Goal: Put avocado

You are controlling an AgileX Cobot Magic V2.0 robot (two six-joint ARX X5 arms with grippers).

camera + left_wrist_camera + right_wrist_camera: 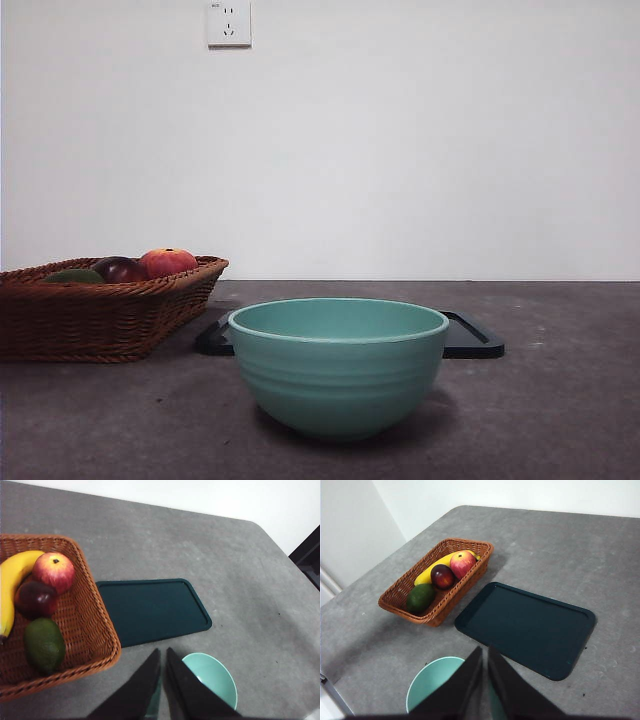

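The avocado point(44, 644) is a dull dark-green fruit lying in the brown wicker basket point(99, 630), at its near end beside a maroon fruit point(34, 599). It also shows in the right wrist view, avocado point(421, 597), and as a green sliver over the basket rim, avocado point(73, 276). My left gripper point(162, 652) hangs shut high above the table, between the basket and the teal bowl point(212, 677), holding nothing. My right gripper point(485, 652) is also shut and empty, high over the bowl point(432, 682) and tray edge.
A dark green tray point(527, 627) lies flat beside the basket point(437, 577). In the basket are also a banana point(11, 587) and a red-orange fruit point(54, 571). The bowl point(338, 365) stands nearest in the front view, with the tray point(475, 340) behind it.
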